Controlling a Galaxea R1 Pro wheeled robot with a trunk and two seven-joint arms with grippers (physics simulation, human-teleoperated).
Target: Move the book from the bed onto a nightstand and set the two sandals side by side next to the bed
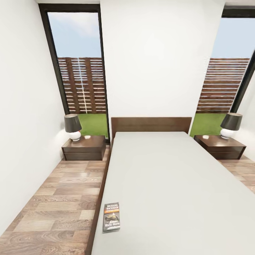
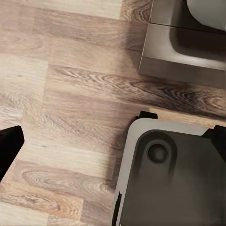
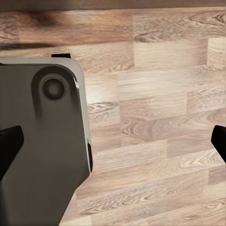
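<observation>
Book (image 1: 111, 216) lay flat on the bed (image 1: 170, 184) at 7 o'clock, by its left edge. Left tool (image 2: 113, 141) and right tool (image 3: 113, 146) hung apart over the floor (image 1: 60, 198). Advice: pinch the edge facing the bed's left side, carry to the left nightstand (image 1: 84, 147) at 10 o'clock, clear of the lamp (image 1: 73, 126).

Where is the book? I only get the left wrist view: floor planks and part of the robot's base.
Observer: The book lies on the bed, at the foot end near the edge at the head view's left.
Operator: Any nightstand nearby?
Observer: The left nightstand and the right nightstand flank the headboard, far from the book.
Operator: Is the right gripper open?
Observer: Yes. The right gripper has its fingertips wide apart, over the floor.
</observation>
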